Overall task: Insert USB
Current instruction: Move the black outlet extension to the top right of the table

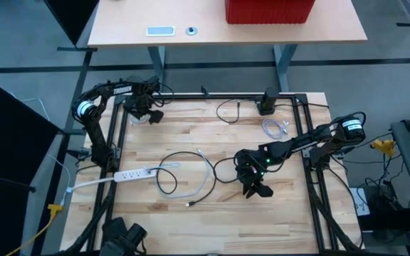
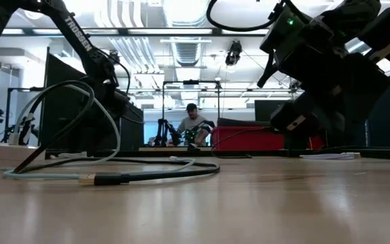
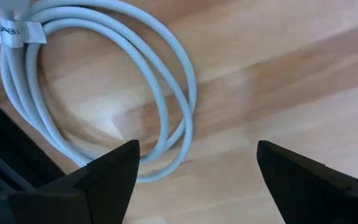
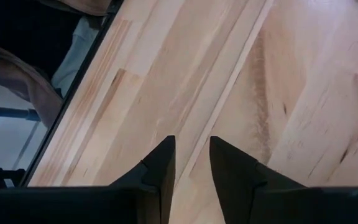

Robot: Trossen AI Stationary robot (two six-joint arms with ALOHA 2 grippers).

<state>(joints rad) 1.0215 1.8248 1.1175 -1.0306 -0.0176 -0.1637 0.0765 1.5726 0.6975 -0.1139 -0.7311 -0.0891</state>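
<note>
The right gripper (image 1: 256,186) is hovering over bare boards near the middle of the pale butcher-block wooden table (image 1: 290,213), its fingers (image 4: 160,168) standing narrowly apart with nothing between them. The black USB cable (image 1: 180,174) is lying in loose loops left of it — well apart — its plug end (image 2: 87,179) flat on the wood. Further left, the white power strip (image 1: 135,173) is resting near the table's edge. The left gripper (image 1: 143,114) is moving at the far left corner, fingers spread wide above a coiled white cable (image 3: 166,81).
</note>
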